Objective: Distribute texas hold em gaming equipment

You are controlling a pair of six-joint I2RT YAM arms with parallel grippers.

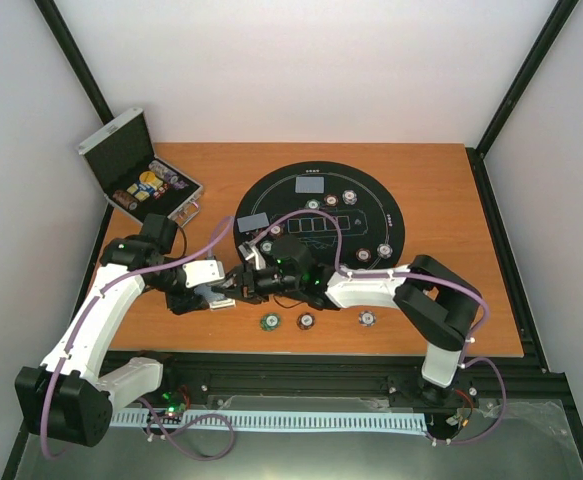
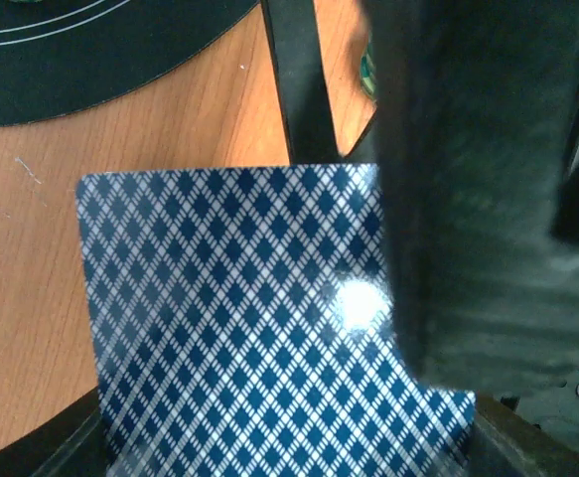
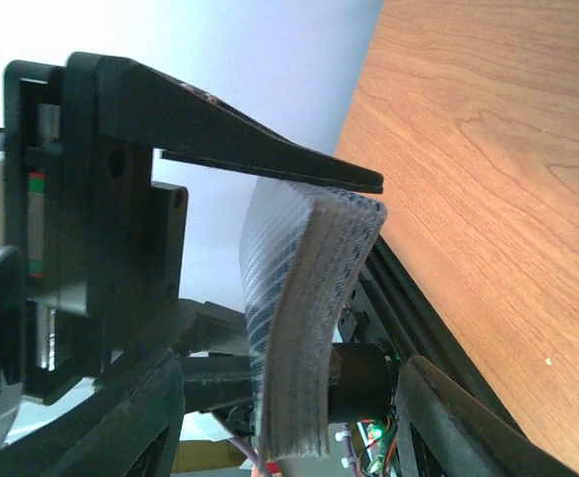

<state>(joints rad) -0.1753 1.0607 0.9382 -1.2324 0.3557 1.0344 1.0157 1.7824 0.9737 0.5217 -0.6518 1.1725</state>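
Looking at the handoff in the near middle of the table [image 1: 451,190] first, a lot of it is getting hidden. From above, the left gripper [image 1: 203,293] and right gripper [image 1: 255,283] are sitting nose to nose, and the deck [image 1: 216,293] is showing only as a grey sliver between them. The left wrist view is getting half blocked by a big blurry dark finger of the right gripper, and the patterned card back is running off the bottom of the frame.

The right wrist camera is giving what the others aren't: the stack edge-on, bowing a bit, with one black left finger [image 3: 269,164] pressing flat on one edge. Its partner is hiding behind the cards. So the left one is clamping the deck, while the right one's own fingers are standing apart either side of the deck's end, gaps showing, gripping nothing.

Counting near to far:
- Three are lying on bare wood: a green chip [image 1: 268,321], a brown-red chip [image 1: 305,321] and a purple-white chip [image 1: 367,318].
- Two single cards [image 1: 312,184] are lying face down on the black mat [image 1: 381,215], plus five more chips [image 1: 350,196]. A couple more chips are showing beside the right gripper.
- Far left, the open silver case [image 1: 111,150] is holding bits too small to count.
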